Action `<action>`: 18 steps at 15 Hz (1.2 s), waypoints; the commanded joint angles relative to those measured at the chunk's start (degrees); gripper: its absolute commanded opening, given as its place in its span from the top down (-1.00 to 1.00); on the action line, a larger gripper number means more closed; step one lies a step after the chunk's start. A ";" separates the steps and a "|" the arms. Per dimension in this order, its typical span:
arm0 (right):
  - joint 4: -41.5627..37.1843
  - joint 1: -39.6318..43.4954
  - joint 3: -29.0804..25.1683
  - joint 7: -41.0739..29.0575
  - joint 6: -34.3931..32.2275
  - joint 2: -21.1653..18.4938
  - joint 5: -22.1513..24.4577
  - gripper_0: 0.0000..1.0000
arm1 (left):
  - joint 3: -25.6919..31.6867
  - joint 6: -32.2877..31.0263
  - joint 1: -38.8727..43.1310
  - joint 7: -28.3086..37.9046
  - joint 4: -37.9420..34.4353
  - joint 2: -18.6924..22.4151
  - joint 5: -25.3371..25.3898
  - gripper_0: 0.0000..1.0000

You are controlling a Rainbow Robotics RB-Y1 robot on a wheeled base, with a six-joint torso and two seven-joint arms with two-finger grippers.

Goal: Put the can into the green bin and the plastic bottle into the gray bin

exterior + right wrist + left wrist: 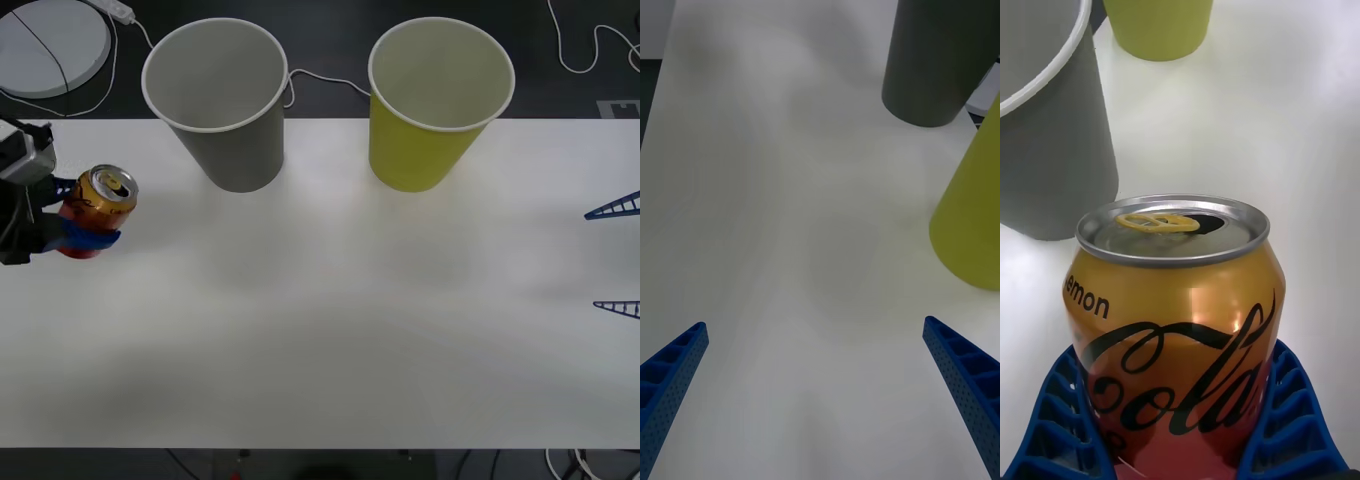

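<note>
The red-orange can (98, 209), gold-topped with its pull-tab opening showing, stands upright, clamped between the 2 blue fingers of the left gripper (88, 222), with the gray bin (222, 100) just beyond and the green bin (436, 100) farther; the right gripper (617, 257) hovers spread wide, holding nothing.

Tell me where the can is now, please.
The can is at the table's left edge in the front view, held upright in the left gripper, left of the gray bin.
</note>
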 commanded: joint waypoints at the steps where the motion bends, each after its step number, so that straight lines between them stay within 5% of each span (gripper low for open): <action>1: 0.00 0.00 0.00 0.00 0.00 0.00 0.00 -1.00 | -0.09 -6.48 -5.58 5.62 -2.59 2.52 1.15 1.00; 6: 0.00 0.00 0.00 0.00 0.00 0.00 0.00 -1.00 | -3.96 -11.49 -15.25 16.78 -6.72 4.89 1.32 1.00; 10: 0.00 0.00 0.00 0.00 0.00 0.00 0.00 -1.00 | -13.80 -11.49 -27.99 26.18 -6.89 8.23 3.08 1.00; 18: 0.00 0.00 0.00 0.00 0.00 0.00 0.00 -1.00 | -37.88 -6.22 -56.12 43.67 -2.76 6.91 2.99 1.00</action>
